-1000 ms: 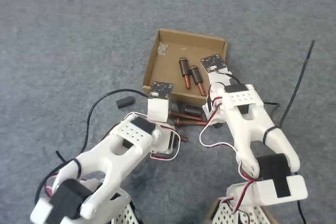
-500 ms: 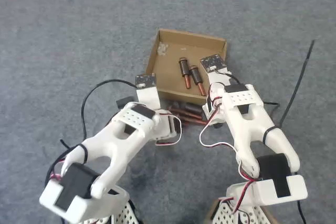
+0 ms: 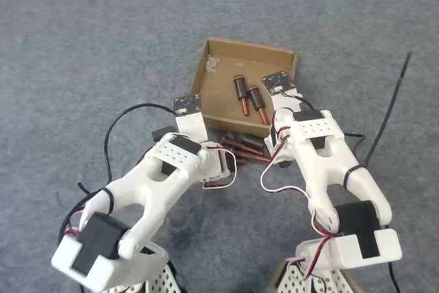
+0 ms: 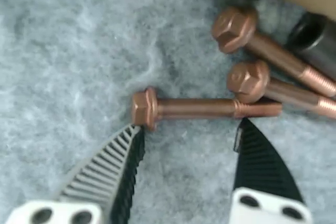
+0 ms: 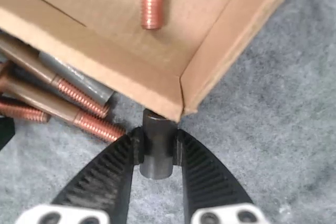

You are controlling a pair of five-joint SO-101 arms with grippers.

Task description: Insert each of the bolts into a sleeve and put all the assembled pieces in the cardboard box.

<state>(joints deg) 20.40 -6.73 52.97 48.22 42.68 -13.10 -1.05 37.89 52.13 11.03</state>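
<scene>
**Cardboard box** [image 3: 250,47]: set open-topped on the grey carpet [image 3: 82,66], beyond both arms. Two assembled pieces [image 3: 239,90] are laid side by side on its floor, with their dark ends toward the far wall and their copper threads toward the near wall.

**Loose bolts** [image 3: 240,147]: gathered in a small heap on the carpet, just outside the box's near wall and between the two arms. A grey sleeve [image 5: 79,80] is lodged among them against that wall. A black sleeve [image 3: 160,132] is seen on the carpet beside the left arm, apart from the box.

**Left gripper** [image 4: 189,129]: held low over the carpet with its fingers spread wide and nothing gripped. One bolt [image 4: 205,107] is laid flat across the gap, just beyond the fingertips. Its hex head is beside one fingertip and its threaded end near the other. Contact cannot be told. Two further bolts are seen behind it, their heads close together.

**Right gripper** [image 5: 157,144]: closed on a dark sleeve [image 5: 156,169], which is clamped between both fingers. The sleeve is held at the outer near corner of the box, its far end just at that corner. Whether it is rested on the carpet cannot be told.
</scene>
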